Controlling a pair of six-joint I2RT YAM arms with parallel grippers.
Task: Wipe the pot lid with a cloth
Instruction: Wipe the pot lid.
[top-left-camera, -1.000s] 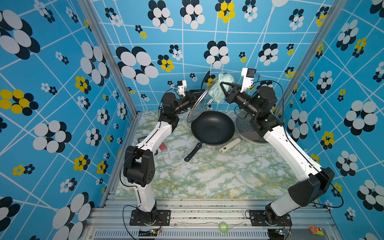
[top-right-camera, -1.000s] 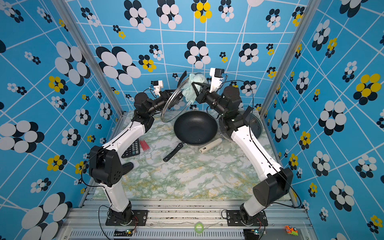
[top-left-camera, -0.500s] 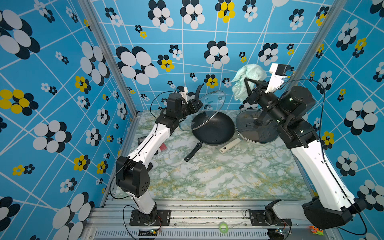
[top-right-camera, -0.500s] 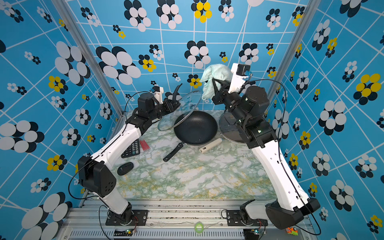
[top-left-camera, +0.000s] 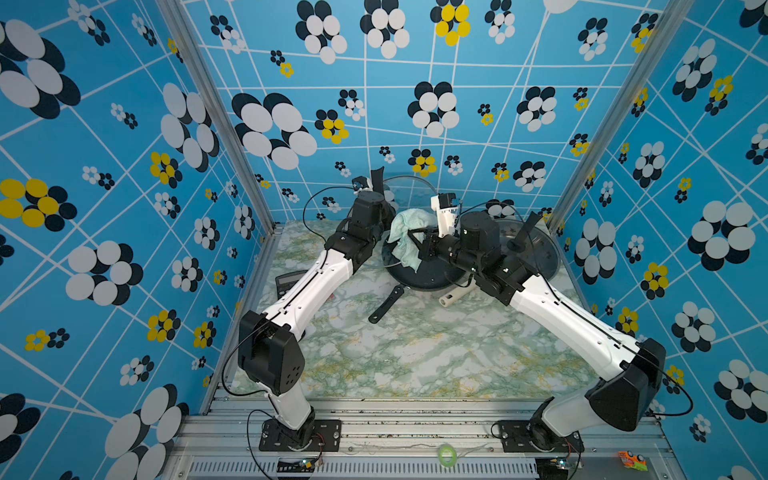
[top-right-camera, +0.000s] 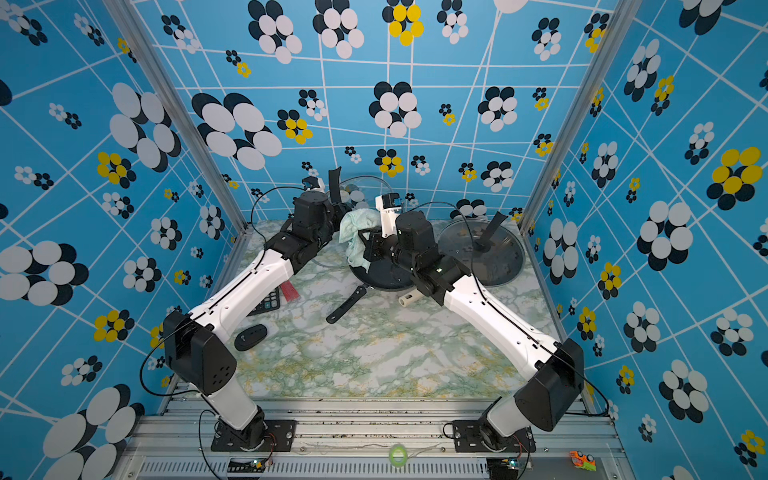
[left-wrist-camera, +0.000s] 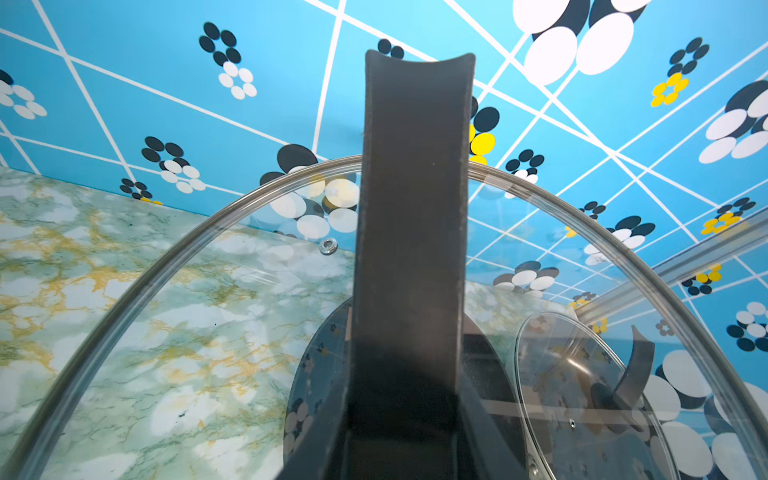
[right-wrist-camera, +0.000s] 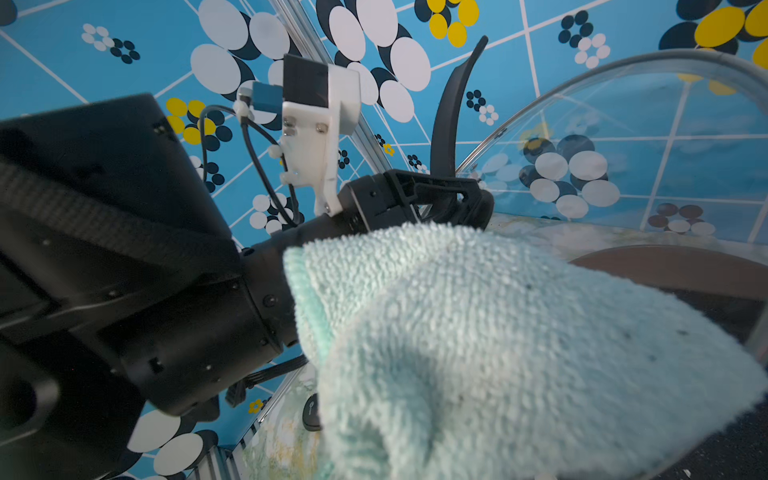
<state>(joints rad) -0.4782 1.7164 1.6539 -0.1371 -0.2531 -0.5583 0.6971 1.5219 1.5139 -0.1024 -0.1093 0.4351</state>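
**A:** Layout on the bench (top-left-camera: 415, 357)?

**B:** Frying pan (top-left-camera: 436, 276) rear middle, handle pointing front-left. Second lid (top-left-camera: 540, 257) flat just right of it, by the rear right corner. Short cylinder (top-left-camera: 455, 296) just in front of the pan's right rim.

**A:** Left side?

**B:** Calculator (top-right-camera: 266, 305) at the left edge, partly under the left arm. Small remote (top-right-camera: 250, 336) in front of it.

**A:** Anything in the air?

**B:** Pot lid (top-left-camera: 409, 189) tilted on edge over the pan's rear-left rim, near the back wall. Cloth (top-left-camera: 405, 237) hangs just in front of it, over the pan's left half. Whether they touch, can't tell.

**A:** Off the bench?

**B:** Tape roll (top-left-camera: 446, 454) on the base rail (top-left-camera: 415, 424) in front, middle. Toy (top-left-camera: 631, 460) at its right end.
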